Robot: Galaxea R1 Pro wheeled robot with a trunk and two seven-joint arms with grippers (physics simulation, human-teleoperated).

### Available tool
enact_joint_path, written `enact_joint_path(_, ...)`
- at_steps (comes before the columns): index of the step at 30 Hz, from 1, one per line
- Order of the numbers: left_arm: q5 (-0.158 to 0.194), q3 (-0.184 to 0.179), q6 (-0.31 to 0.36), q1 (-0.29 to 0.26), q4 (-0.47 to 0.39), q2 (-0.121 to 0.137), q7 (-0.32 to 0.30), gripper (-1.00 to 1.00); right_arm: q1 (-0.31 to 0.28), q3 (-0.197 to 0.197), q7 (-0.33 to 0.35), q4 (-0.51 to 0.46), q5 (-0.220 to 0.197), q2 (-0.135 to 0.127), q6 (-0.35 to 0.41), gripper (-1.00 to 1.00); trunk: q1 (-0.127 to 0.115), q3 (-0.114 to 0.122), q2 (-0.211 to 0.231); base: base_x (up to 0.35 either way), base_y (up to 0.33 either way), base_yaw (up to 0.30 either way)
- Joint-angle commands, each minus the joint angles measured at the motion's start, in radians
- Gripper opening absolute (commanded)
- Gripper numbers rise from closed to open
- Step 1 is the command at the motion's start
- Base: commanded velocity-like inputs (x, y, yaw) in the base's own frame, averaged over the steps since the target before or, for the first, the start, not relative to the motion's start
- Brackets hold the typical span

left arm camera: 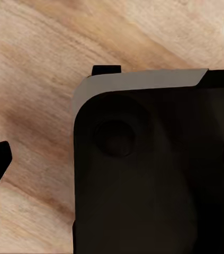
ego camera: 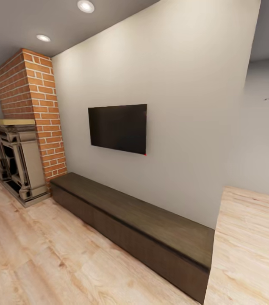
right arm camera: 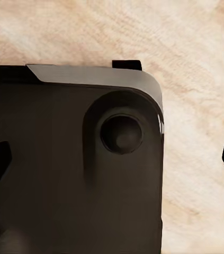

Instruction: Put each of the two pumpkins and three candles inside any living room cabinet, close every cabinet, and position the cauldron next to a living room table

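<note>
Head view gives us the long dark cabinet [ego camera: 130, 224] against the wall under the TV [ego camera: 117, 128], drawers seemingly shut. We should approach squarely, slowly. Both claws are spread, not pressed together.

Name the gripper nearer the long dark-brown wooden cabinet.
Cannot tell. The cabinet runs along the wall; left gripper and right gripper both hang over the robot's dark base and plank floor.
</note>
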Motion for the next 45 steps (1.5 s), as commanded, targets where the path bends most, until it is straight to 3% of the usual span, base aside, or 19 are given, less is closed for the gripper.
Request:
enact_joint_path(1,0.0,0.0,0.0,0.001,-0.003,0.0,0.001,1.0,-0.001,0.0,0.0,0.0,0.0,0.0,0.0,1.0,0.001,0.0,0.0,0.307,-0.056,-0.237)
enact_joint_path(19,0.0,0.0,0.0,0.0,-0.004,0.008,-0.002,1.0,-0.001,0.0,0.0,0.0,0.0,-0.004,0.0,1.0,0.001,0.006,0.0,0.302,0.097,-0.139)
enact_joint_path(32,0.0,0.0,0.0,0.0,-0.004,0.008,-0.001,1.0,-0.001,0.003,0.002,0.002,0.001,-0.006,0.002,1.0,0.001,0.006,0.0,0.012,0.01,0.0)
enact_joint_path(36,0.0,0.001,0.0,0.0,-0.004,0.007,-0.001,1.0,-0.001,0.006,0.006,0.004,0.003,-0.025,0.006,1.0,0.001,0.006,0.0,0.0,0.0,0.0)
enact_joint_path(45,0.0,0.002,0.0,0.0,-0.004,0.007,-0.001,1.0,-0.001,0.007,0.006,0.005,0.003,-0.031,0.007,1.0,0.001,0.006,0.0,0.0,0.0,0.0)
